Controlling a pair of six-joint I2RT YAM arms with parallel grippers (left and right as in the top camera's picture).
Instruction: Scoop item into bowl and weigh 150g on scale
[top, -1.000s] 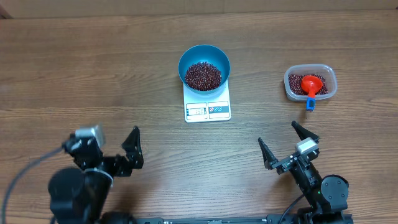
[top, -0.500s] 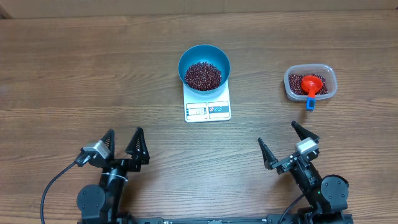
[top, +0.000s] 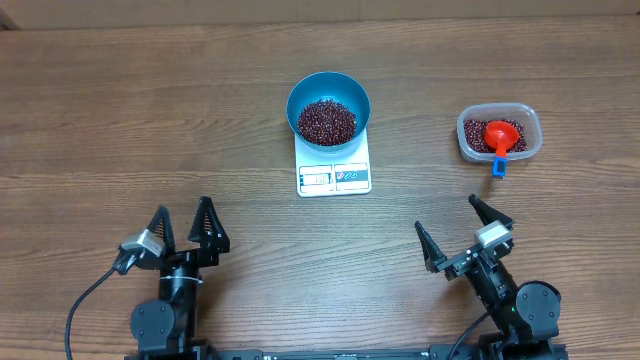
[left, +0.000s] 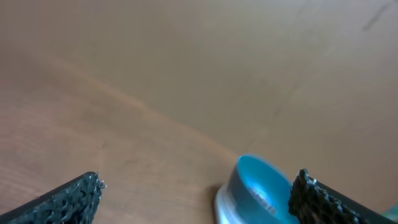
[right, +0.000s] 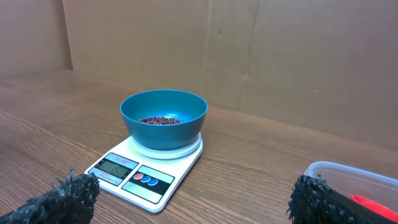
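The blue bowl (top: 328, 107) stands on the white scale (top: 333, 176) at the table's middle back, and dark red-brown beans (top: 327, 120) fill its bottom. The right wrist view shows the bowl (right: 163, 118), the scale (right: 147, 171) and its lit display. The left wrist view, blurred, catches the bowl (left: 261, 190). My left gripper (top: 181, 226) is open near the front left. My right gripper (top: 462, 227) is open near the front right. Nothing sits between either pair of fingers. Both are well short of the scale.
A clear plastic tub (top: 499, 133) at the back right holds more beans and a red scoop (top: 499, 137) with a blue handle end. Its rim (right: 348, 171) shows in the right wrist view. Brown cardboard walls (right: 249, 50) back the table.
The left arm is still moving, its gripper now pointing toward the scale from the front left. The right arm, bowl and tub have not moved.
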